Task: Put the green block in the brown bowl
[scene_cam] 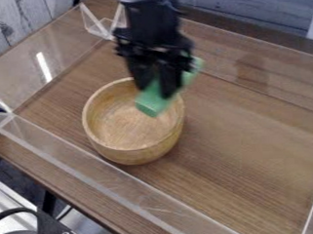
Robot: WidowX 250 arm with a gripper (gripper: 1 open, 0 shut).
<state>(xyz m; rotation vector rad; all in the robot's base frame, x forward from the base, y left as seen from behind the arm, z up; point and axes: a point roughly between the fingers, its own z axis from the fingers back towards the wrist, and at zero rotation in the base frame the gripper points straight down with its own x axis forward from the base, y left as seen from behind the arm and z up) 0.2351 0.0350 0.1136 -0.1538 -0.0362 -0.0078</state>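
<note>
Camera | end effector (159,78) grasping green block (155,99) | above brown bowl (125,140) | clear wall (44,153) nearby

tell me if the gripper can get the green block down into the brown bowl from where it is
Probably yes. The gripper holds the green block above the brown bowl, whose inside looks empty, so nothing seems to block a straight drop.

The green block (155,99) is a bright green matte bar, hanging tilted with its lower end raised roughly above the middle of the bowl's opening. The brown bowl (115,142) is round, light wood with thick walls and visible grain, standing upright and holding nothing inside.
</note>
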